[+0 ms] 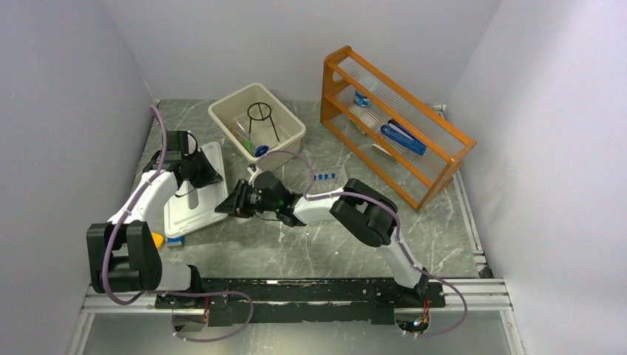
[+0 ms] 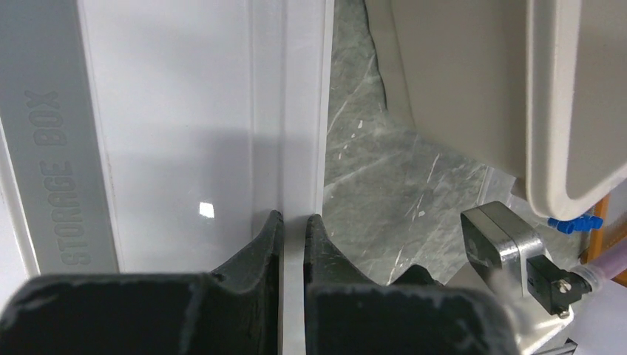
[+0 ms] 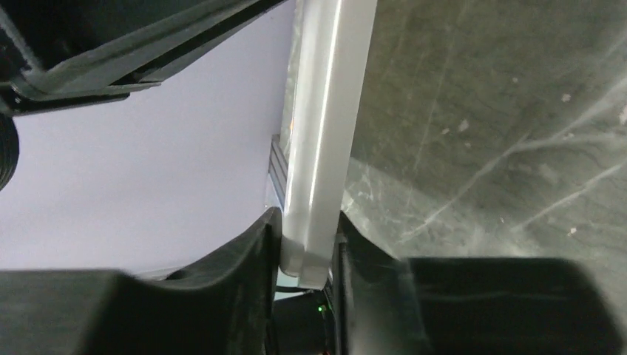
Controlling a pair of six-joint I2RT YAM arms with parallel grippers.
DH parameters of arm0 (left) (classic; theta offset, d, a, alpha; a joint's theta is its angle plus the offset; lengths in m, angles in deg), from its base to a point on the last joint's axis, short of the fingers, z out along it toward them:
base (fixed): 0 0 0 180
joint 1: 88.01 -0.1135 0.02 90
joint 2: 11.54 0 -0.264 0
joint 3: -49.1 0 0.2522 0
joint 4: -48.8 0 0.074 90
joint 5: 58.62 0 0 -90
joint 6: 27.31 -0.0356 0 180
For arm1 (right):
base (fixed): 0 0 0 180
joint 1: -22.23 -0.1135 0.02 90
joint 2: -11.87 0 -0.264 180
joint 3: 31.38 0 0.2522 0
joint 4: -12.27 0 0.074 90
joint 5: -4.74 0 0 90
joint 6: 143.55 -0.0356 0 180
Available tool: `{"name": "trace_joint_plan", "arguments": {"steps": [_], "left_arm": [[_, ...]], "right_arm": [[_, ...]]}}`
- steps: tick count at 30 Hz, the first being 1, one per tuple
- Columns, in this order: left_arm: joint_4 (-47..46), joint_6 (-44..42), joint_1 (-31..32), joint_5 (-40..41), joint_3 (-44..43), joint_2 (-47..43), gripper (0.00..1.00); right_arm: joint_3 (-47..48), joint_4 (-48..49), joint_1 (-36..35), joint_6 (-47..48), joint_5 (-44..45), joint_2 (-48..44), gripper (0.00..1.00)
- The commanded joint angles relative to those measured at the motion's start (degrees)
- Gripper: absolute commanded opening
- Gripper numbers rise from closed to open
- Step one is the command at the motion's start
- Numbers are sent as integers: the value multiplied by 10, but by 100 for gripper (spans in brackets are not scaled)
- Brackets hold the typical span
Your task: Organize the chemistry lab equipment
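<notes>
We see the left gripper pinched tight on the thin rim of the white lid. The right gripper is closing on the lid's edge, one finger to each face. The black wire ring stand stands upright in the beige bin, at 1 o'clock from both grippers and well apart from them. The blue-capped test tubes sit at 2 o'clock.

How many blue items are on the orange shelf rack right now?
2. A small blue item sits near the far end of the orange shelf rack; a longer blue item lies near its middle. The lower shelves are partly hidden, so there may be more.
</notes>
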State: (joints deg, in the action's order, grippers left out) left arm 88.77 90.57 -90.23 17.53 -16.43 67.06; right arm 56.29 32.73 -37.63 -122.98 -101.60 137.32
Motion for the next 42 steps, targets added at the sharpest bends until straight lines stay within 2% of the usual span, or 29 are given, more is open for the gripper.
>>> {"name": "trace_joint_plan", "arguments": {"steps": [1, 3, 6, 9, 11, 13, 18, 24, 27, 32, 39, 42], "left_arm": [[9, -1, -1, -3, 4, -32, 5], [18, -4, -2, 8, 5, -45, 5], [34, -7, -2, 37, 1, -76, 6], [56, -10, -2, 65, -20, -106, 19], [81, -14, -2, 81, -46, -127, 32], [103, -23, -2, 90, -83, -143, 42], [148, -42, -2, 95, -183, -163, 59], [182, -52, -2, 107, -290, -164, 66], [172, -50, -2, 107, -304, -163, 70], [115, -22, -2, 77, -252, -146, 71], [21, 30, -2, 52, -183, -81, 68], [-18, 48, -2, 42, -158, -54, 68]], "right_arm": [[-17, 94, -3, -14, 19, -10, 24], [-29, 120, -3, -11, 19, -21, 15], [-37, 140, -3, 3, 14, -40, 6], [-39, 147, -3, 23, 0, -63, 0], [-35, 141, -2, 41, -11, -84, 0], [-25, 117, 0, 62, -23, -107, 0], [-14, 55, 24, 86, -55, -166, 0], [-40, 21, 103, 68, -106, -231, 0], [-29, -35, 156, 73, -144, -252, 0], [-1, -126, 234, 82, -208, -254, 0], [17, -153, 295, 59, -253, -220, 0], [18, -145, 312, 46, -241, -205, 5]]}}
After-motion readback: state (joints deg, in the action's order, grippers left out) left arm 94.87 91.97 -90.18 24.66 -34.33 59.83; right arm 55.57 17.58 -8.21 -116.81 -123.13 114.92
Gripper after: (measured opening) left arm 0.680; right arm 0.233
